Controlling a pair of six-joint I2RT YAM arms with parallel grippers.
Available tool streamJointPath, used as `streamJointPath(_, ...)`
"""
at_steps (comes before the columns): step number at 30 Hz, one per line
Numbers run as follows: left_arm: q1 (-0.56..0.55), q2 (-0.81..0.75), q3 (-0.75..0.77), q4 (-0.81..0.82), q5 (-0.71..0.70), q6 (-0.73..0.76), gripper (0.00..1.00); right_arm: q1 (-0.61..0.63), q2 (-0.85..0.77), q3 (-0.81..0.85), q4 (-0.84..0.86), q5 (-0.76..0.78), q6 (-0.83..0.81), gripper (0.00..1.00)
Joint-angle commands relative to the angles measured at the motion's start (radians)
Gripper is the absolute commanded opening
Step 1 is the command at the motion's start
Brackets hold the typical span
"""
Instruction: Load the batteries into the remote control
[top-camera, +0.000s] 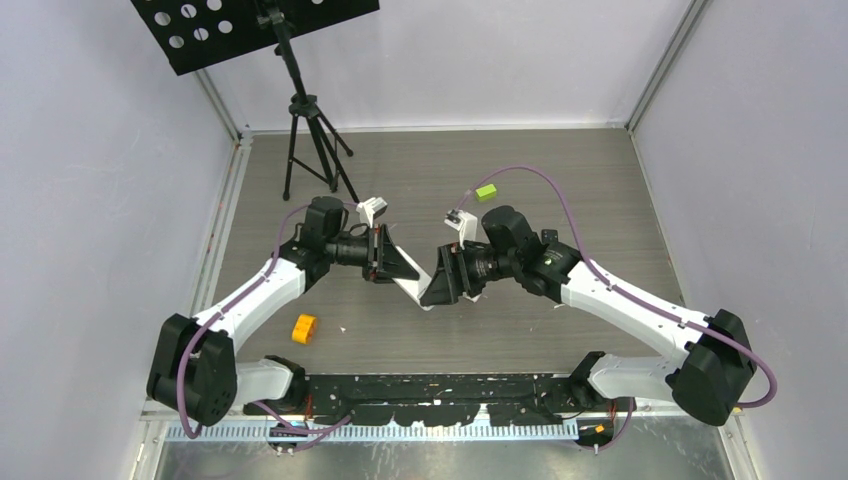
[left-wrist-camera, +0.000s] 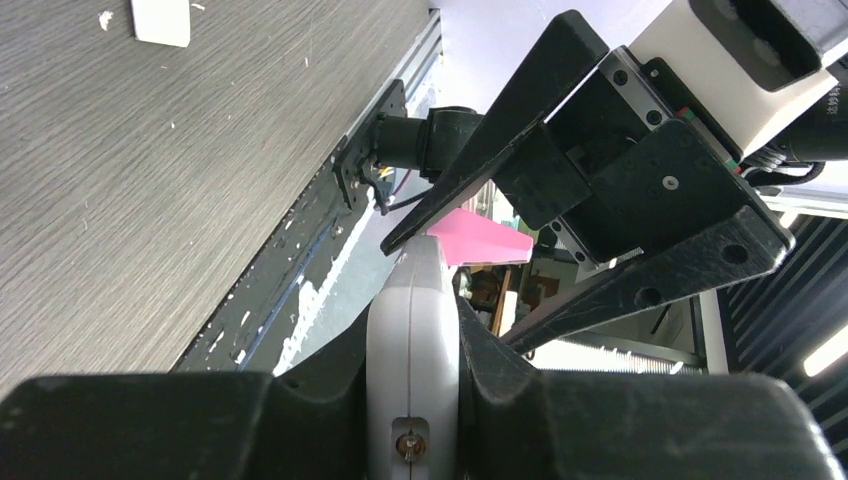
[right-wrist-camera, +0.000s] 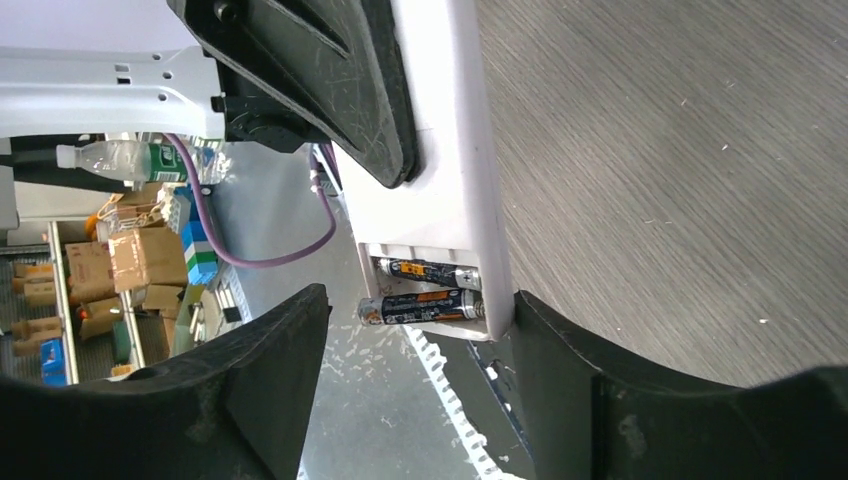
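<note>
My left gripper (top-camera: 398, 268) is shut on the white remote control (top-camera: 413, 290) and holds it above the table. In the left wrist view the remote (left-wrist-camera: 412, 340) is clamped edge-on between the fingers. In the right wrist view the remote (right-wrist-camera: 440, 150) shows its open battery bay with two dark batteries in it. The upper battery (right-wrist-camera: 430, 271) lies seated. The lower battery (right-wrist-camera: 422, 306) is slightly tilted, and its left end pokes past the bay's wall. My right gripper (right-wrist-camera: 420, 385) is open around the bay end, its right finger (right-wrist-camera: 600, 400) beside the remote's edge. It also shows in the top view (top-camera: 440, 283).
A chunky orange block (top-camera: 304, 328) lies on the table at the near left and a lime-green block (top-camera: 486, 192) at the far middle. A black tripod stand (top-camera: 310, 140) is at the far left. A small white flat piece (left-wrist-camera: 160, 20) lies on the table.
</note>
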Motion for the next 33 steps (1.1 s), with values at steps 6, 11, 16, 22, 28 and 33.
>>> streamJointPath(6,-0.001,-0.026,0.015,0.025,0.050,-0.002,0.00,0.005,-0.022,0.003,0.050,-0.087,-0.055,0.59)
streamJointPath(11,-0.001,-0.023,0.009,0.043,0.053,-0.015,0.00,0.005,-0.009,0.001,0.053,-0.091,-0.056,0.49)
streamJointPath(16,-0.001,-0.025,0.008,0.047,0.058,-0.023,0.00,0.006,0.003,0.000,0.057,-0.088,-0.062,0.38)
streamJointPath(22,-0.002,-0.029,0.008,0.050,0.062,-0.031,0.00,0.006,0.032,0.002,0.057,-0.075,-0.072,0.27)
streamJointPath(28,-0.002,-0.035,0.006,0.061,0.060,-0.012,0.00,0.006,0.045,0.018,0.027,-0.054,-0.077,0.43)
streamJointPath(33,-0.001,-0.064,-0.013,0.072,-0.002,0.073,0.00,0.005,-0.021,0.007,0.017,-0.026,-0.064,0.70)
